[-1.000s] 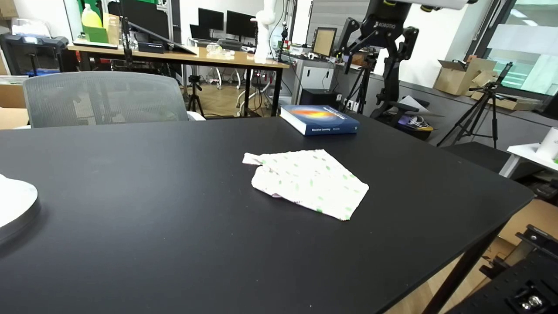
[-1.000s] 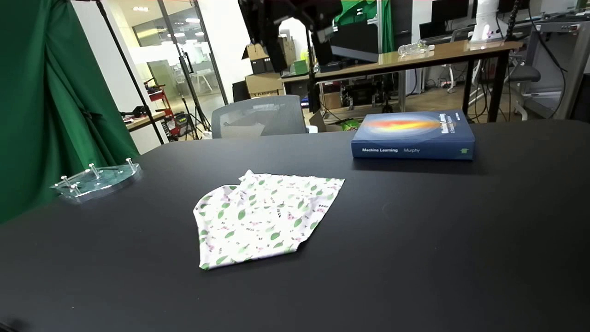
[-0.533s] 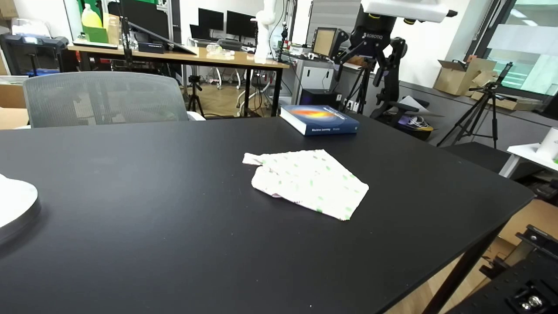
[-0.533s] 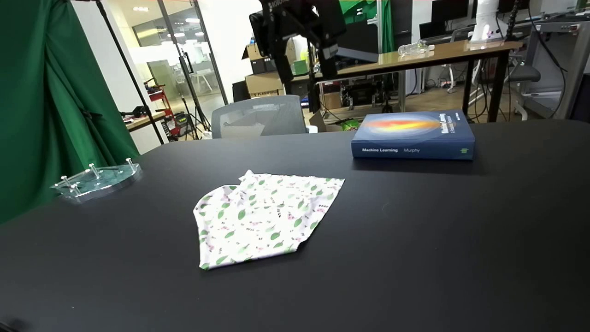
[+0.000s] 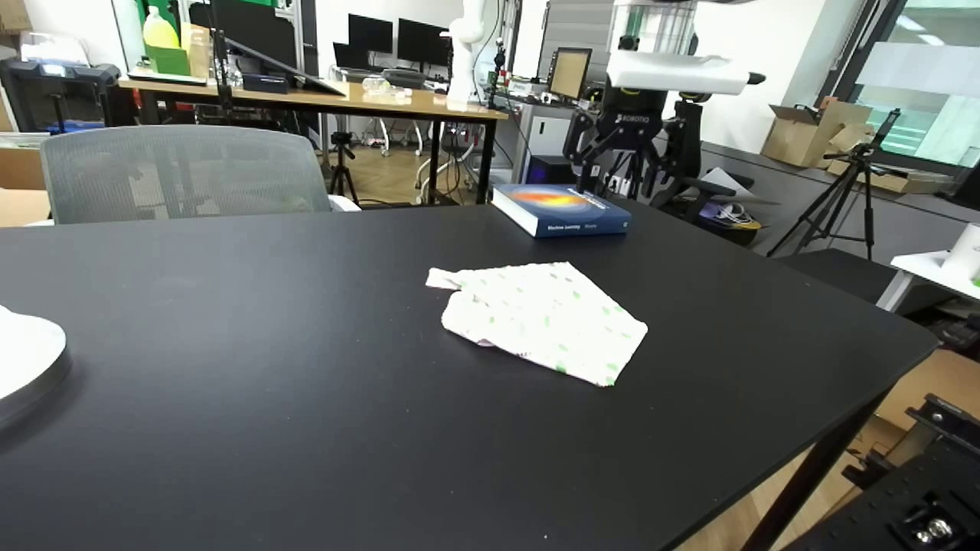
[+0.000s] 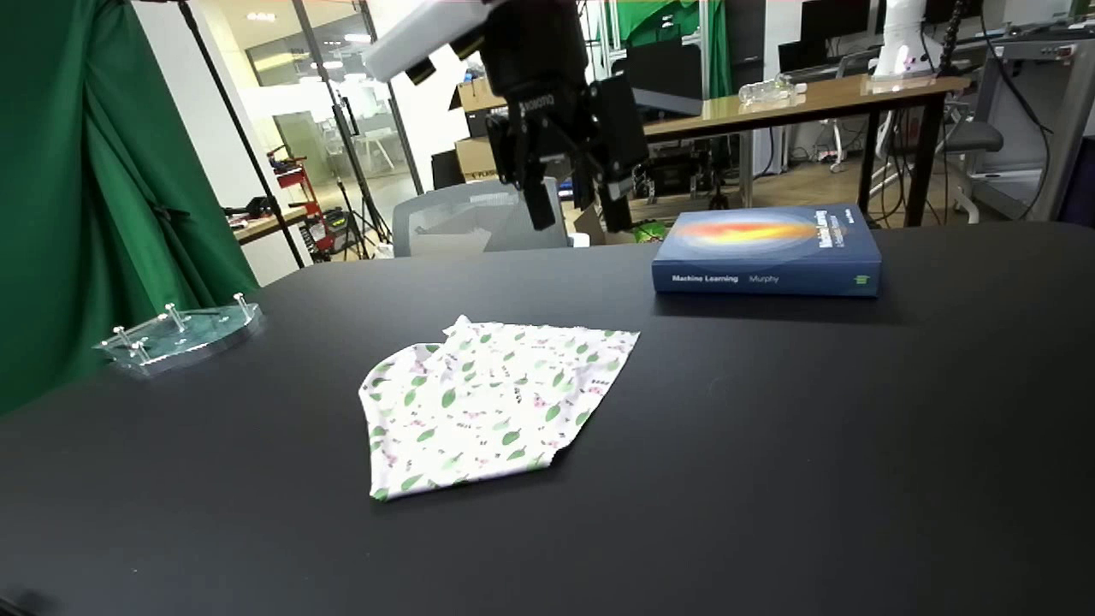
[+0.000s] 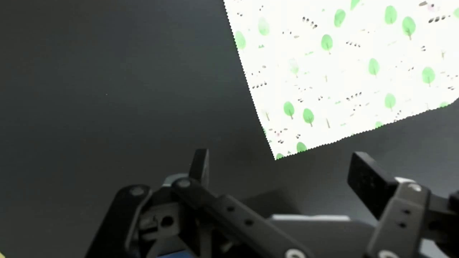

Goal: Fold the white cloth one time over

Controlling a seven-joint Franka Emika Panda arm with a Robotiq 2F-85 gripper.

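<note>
While the cloth (image 7: 340, 71) lies on the table (image 7: 107, 89), its corner (image 7: 283, 150) pointing to seven o'clock in the wrist view, our empty gripper (image 7: 281, 163) hangs higher, jaws wide. We should sink nearly to the table, pinch that corner, then fold it towards one o'clock.

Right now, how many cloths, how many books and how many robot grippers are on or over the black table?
Cloths: 1, the white cloth with green prints
Books: 1, the blue book
Grippers: 1, the black gripper, open
Total: 3
</note>
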